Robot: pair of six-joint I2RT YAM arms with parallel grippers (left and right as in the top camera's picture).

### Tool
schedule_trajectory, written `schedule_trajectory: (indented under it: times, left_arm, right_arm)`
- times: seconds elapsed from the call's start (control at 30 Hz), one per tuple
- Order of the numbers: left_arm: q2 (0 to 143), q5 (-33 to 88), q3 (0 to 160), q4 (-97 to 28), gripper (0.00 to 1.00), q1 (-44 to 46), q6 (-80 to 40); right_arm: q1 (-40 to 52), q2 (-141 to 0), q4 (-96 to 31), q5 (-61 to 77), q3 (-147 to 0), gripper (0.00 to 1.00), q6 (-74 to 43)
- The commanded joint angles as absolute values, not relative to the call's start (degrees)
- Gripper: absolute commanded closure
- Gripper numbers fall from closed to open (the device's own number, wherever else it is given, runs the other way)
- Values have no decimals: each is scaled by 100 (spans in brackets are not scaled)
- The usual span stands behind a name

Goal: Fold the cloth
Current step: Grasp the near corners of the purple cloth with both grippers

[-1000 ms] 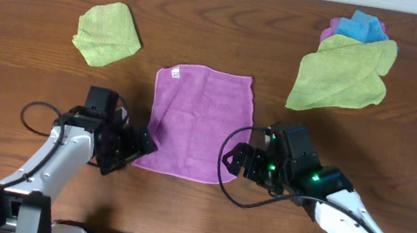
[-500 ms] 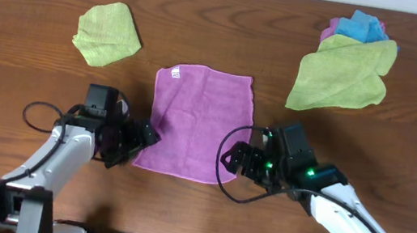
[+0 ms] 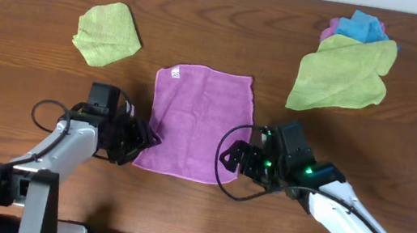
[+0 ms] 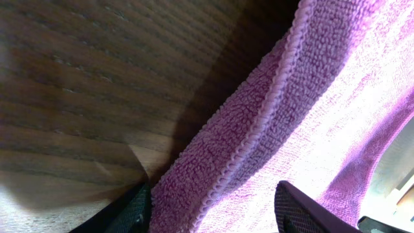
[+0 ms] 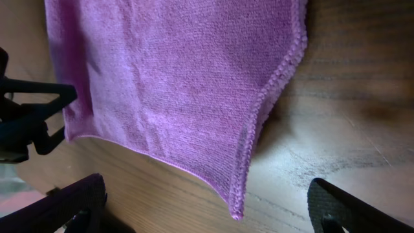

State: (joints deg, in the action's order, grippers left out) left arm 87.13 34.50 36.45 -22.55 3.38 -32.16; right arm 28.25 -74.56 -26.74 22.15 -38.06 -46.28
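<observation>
A purple cloth (image 3: 198, 120) lies flat in the middle of the wooden table. My left gripper (image 3: 144, 142) is open at its near left corner; in the left wrist view the cloth's hemmed edge (image 4: 259, 139) sits between the two fingers (image 4: 213, 213). My right gripper (image 3: 232, 157) is open at the near right corner; in the right wrist view the cloth's corner tip (image 5: 238, 207) lies between the spread fingers (image 5: 207, 210), a little apart from both.
A crumpled green cloth (image 3: 107, 33) lies at the back left. A larger green cloth (image 3: 339, 82) lies at the back right over a pile of blue and pink cloths (image 3: 357, 27). The left arm's fingers also show in the right wrist view (image 5: 32, 120).
My left gripper has slid right and slightly back onto the cloth's near left corner. My right gripper has stayed at the near right corner. The cloth has not moved.
</observation>
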Motion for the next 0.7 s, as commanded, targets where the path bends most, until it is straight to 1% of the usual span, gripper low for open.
schedule_trajectory:
  times: [0.0,0.03,0.13,0.23,0.27,0.3,0.43,0.57,0.67]
  left_arm:
    - [8875,3415,3485,-2362,39,438,-3216]
    - [8875,3409,3485,-2381,42,471,-3212]
    - [8877,3398,3481,-2394,59,585,-3214]
    - [8877,3391,3474,-2394,80,620,-3214]
    - [8877,3391,3470,-2394,88,620,-3216]
    - [8877,3391,3468,-2394,94,620,-3216]
    - [8877,3398,3465,-2392,94,604,-3223]
    - [8877,3503,3465,-2394,94,591,-3267]
    - [8877,3562,3465,-2392,94,591,-3286]
  right_arm:
    - [2814,-7470,-2641,2248,-3774,1,-4692]
    - [2814,-7470,-2641,2248,-3774,1,-4692]
    - [2814,-7470,-2641,2246,-3774,1,-4692]
    - [2814,-7470,-2639,2246,-3774,1,-4692]
    - [2814,-7470,-2639,2246,-3774,1,-4692]
    - [2814,-7470,-2639,2244,-3774,1,-4689]
    - [2814,-7470,-2703,2248,-3774,1,-4683]
    - [2816,-7516,-3129,2036,-3769,1,-4646]
    - [2816,-7728,-3186,1964,-3765,1,-4639]
